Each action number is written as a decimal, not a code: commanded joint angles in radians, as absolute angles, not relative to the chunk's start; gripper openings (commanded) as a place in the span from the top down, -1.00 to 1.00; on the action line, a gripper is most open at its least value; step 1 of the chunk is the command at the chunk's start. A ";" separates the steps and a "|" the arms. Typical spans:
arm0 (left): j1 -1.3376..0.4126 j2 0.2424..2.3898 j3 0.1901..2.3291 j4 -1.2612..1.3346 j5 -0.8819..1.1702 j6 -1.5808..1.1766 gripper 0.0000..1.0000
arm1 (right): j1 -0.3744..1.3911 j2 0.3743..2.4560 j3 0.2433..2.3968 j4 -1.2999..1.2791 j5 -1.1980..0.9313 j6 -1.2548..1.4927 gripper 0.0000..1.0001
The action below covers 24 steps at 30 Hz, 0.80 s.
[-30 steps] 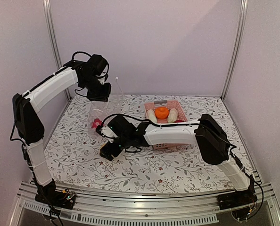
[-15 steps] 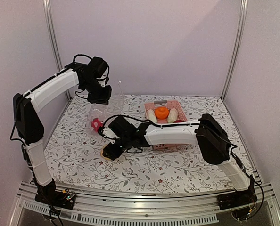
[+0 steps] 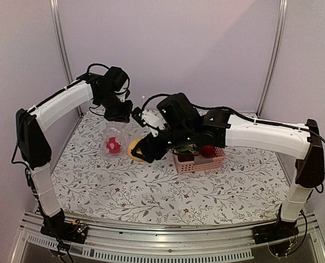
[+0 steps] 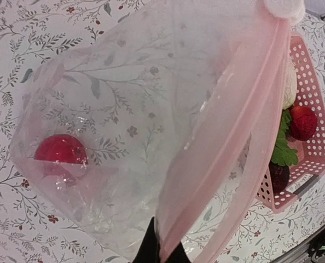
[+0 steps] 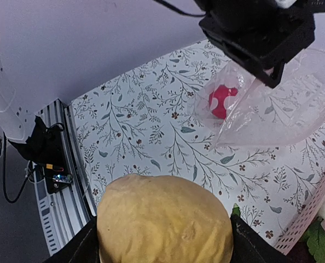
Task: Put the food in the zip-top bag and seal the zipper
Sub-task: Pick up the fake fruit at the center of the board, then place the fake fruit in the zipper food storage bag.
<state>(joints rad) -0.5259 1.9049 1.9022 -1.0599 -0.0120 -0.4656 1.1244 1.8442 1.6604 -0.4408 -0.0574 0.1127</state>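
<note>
Yellow food [image 5: 165, 216] in right tool [image 5: 165, 242], near bag [image 3: 115, 135]

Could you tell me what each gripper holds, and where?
Left gripper pinches the zip-top bag by its mouth edge; right gripper clamps the yellow food across its sides.

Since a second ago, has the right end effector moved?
Yes. The right end effector, holding yellow food, moved away from the near rail, toward the zip-top bag.

Soft, even, pinkish light with faint shadows; small glints speckle the bag [image 4: 124, 109], whose near edge is blurred.
</note>
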 commanded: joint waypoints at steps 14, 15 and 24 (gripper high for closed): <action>-0.599 1.781 1.860 -1.099 0.024 -0.470 1.00 | 1.029 1.862 1.728 -0.285 -0.021 0.168 -0.29; -0.598 1.781 1.861 -1.109 0.033 -0.468 1.00 | 1.027 1.866 1.727 -0.269 -0.025 0.166 -0.29; -0.603 1.766 1.859 -1.159 0.077 -0.461 1.00 | 1.018 1.921 1.759 -0.165 -0.063 0.149 -0.31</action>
